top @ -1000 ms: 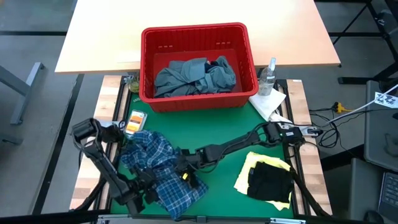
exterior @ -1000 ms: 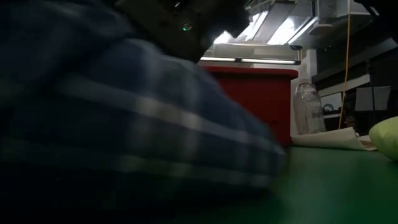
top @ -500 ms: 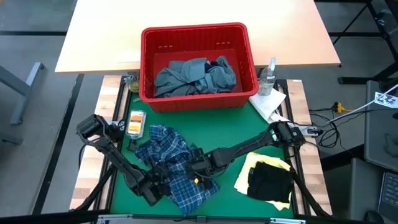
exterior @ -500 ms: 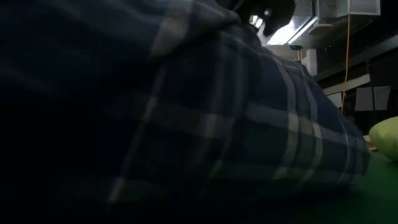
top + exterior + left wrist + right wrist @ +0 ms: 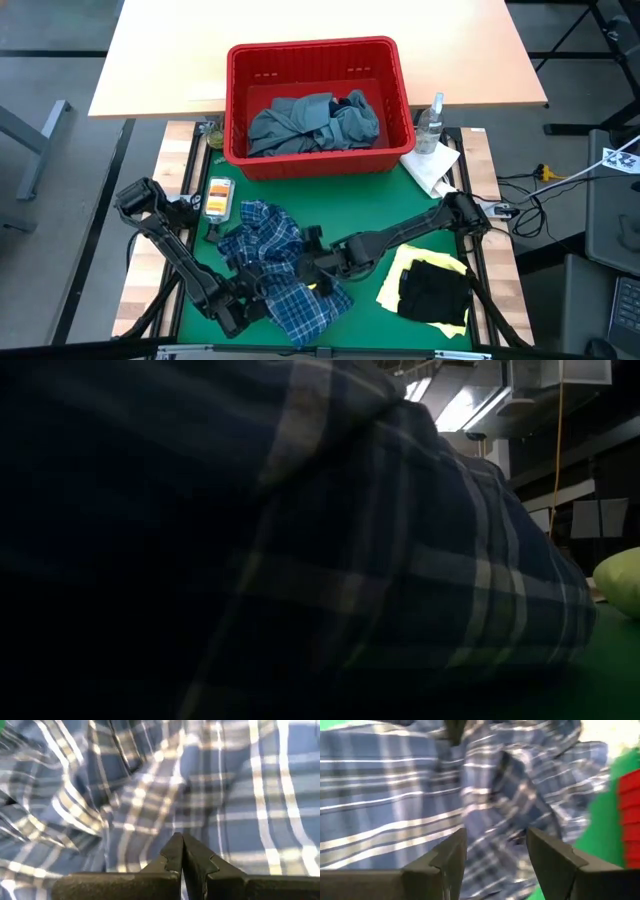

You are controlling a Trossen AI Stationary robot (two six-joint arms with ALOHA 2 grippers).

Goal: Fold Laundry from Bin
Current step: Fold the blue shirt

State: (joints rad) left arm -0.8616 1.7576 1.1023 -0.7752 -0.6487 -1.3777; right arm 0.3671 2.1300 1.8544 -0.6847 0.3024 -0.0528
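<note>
Two grippers we see at plaid shirt [image 5: 275,265], crumpled on green mat [image 5: 370,215] before red bin [image 5: 318,60]. Left gripper [image 5: 181,851] pressed closed against fabric; grip we cannot confirm. Right gripper [image 5: 495,852] spread wide over shirt, holding nothing.

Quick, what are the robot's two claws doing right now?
Left gripper: jaws shut, at the plaid shirt; a grip can't be told.
Right gripper: jaws open over the shirt.
</note>
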